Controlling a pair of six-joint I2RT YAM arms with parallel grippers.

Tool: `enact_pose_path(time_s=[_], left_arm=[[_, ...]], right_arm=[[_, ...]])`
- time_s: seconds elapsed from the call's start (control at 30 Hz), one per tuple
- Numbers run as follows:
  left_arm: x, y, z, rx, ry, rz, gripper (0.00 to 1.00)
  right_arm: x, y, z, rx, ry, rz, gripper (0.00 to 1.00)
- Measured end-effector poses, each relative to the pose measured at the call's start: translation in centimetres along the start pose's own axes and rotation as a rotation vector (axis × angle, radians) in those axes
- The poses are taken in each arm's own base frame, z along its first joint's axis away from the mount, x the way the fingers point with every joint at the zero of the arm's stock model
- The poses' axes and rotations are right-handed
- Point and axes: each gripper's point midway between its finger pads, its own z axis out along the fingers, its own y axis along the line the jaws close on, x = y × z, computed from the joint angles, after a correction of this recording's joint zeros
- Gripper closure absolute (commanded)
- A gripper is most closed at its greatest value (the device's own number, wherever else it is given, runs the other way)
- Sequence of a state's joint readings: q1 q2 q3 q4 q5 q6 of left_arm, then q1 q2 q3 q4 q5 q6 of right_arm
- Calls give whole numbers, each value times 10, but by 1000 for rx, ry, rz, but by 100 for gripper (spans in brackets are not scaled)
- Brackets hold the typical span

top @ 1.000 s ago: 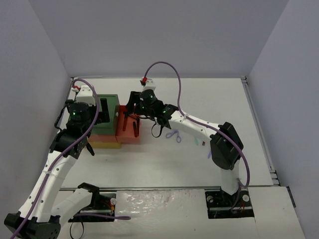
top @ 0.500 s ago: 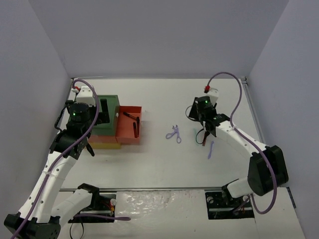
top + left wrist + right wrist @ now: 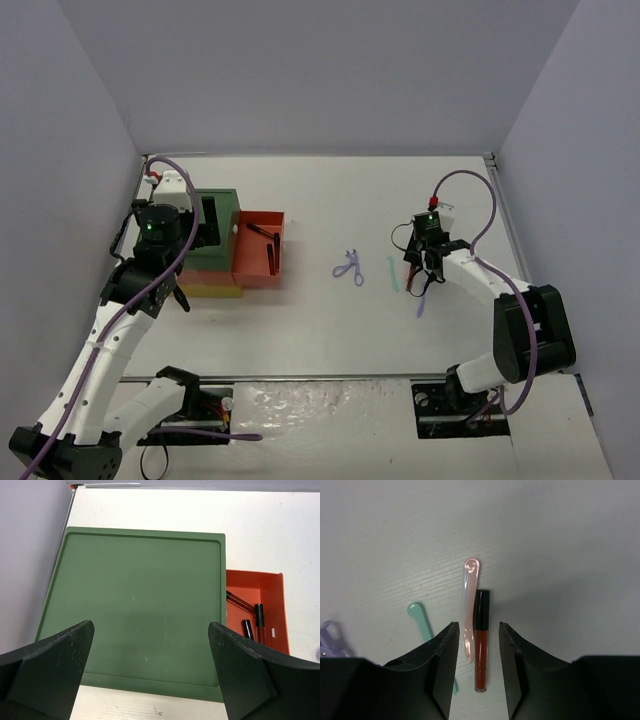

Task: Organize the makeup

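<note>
Green on top, red in the middle and yellow at the bottom, the big plastic drawer box (image 3: 222, 262) sat on the left part of the white table (image 3: 300, 320). Its red drawer (image 3: 258, 270) stood pulled out on the box's right side and held a few thin dark-red and black sticks (image 3: 259, 622). The left gripper (image 3: 151, 625) hovered right above the box's flat green lid (image 3: 140, 580) with its fingers spread wide, holding nothing.

To the right of the box and well apart from it lay a lavender scissor-like tool (image 3: 349, 268). Farther from the box lay a mint-green flat stick (image 3: 394, 275), and just beyond that the right gripper (image 3: 415, 272) pointed down at the table. A lavender stick (image 3: 421, 303) lay near the gripper, on the side toward the arm bases.

The right wrist view showed a dark-red tube with a black cap (image 3: 481, 645) lying flat between the right gripper's fingers (image 3: 445, 670). A pale pink flat stick (image 3: 468, 605) lay just beside the tube on its box-facing side. The jaws were only partly parted, one on each side of the tube and pink stick. A strip of table showed on either side, so they gripped nothing.
</note>
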State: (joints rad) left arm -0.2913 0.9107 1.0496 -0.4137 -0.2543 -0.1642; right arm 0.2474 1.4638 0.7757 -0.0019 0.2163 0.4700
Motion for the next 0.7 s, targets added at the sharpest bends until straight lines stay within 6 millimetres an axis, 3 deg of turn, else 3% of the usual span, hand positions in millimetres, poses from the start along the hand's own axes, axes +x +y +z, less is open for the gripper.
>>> enact_pose_path(time_s=[0.3,0.53,0.7], left_arm=[[0,0,1,0,2,1,3],[1,0,1,1,4,1,3],[1,-1,1,2,5,1,3]], right_arm=[[22,-5,17,3,75,-2,73],[26,-7,24,3,89,15,75],[25,-4,27,-14,83,39,91]])
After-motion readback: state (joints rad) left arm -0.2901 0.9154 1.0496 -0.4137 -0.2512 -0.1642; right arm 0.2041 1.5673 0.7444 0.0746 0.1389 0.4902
